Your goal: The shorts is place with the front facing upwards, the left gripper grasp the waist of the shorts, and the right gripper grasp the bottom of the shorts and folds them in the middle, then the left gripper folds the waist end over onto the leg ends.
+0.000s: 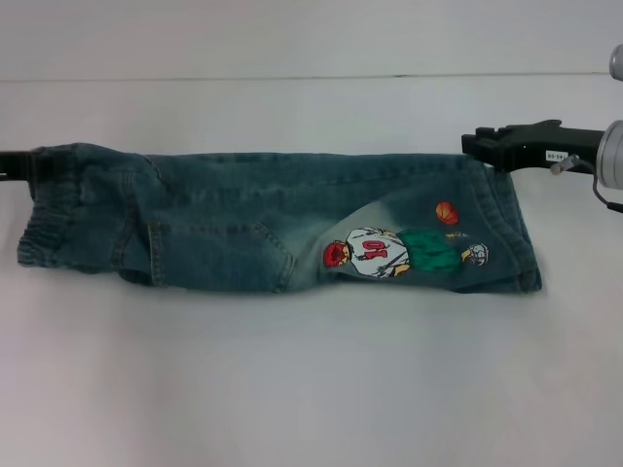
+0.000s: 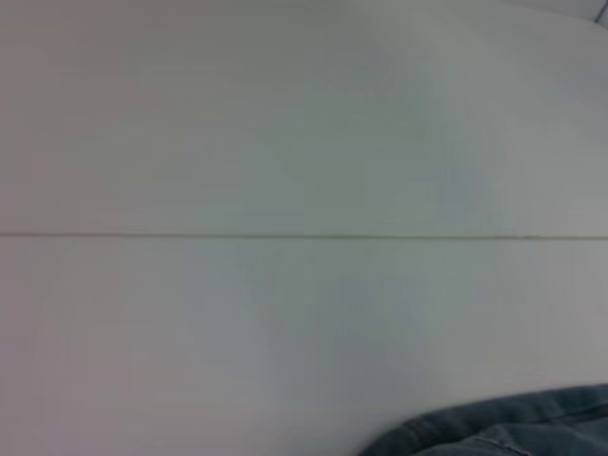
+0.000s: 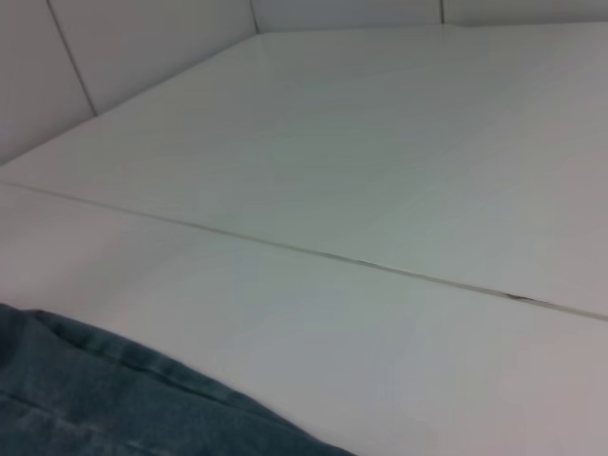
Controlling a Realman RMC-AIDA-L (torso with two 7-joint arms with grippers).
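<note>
Your shorts (image 1: 263,229) lie stretched across the white tabletop (image 1: 311,389), folded lengthwise into a long band with the front print facing up. The gathered waistband (image 1: 49,229) sits at the robot's left end, and the leg hems (image 1: 516,238) sit at the right end. A patch pocket (image 1: 219,255) shows near the middle, and the cartoon basketball player (image 1: 404,251) in red, white and green lies toward the hem end, with an orange ball just above it.

Your left hand (image 1: 18,165) shows only as a black sliver at the frame edge, touching the far corner of the waistband; you cannot tell whether it is spread or pinching the cloth. Your right hand (image 1: 487,148) reaches in from the right, its tips at the far corner of the hem end. Its arm carries a small white label (image 1: 557,154) and a silver-grey cylinder (image 1: 611,161). Whether it pinches the denim you cannot tell either.

Each wrist camera shows only a strip of denim edge against bare tabletop, crossed by a thin seam line (image 2: 285,235).
</note>
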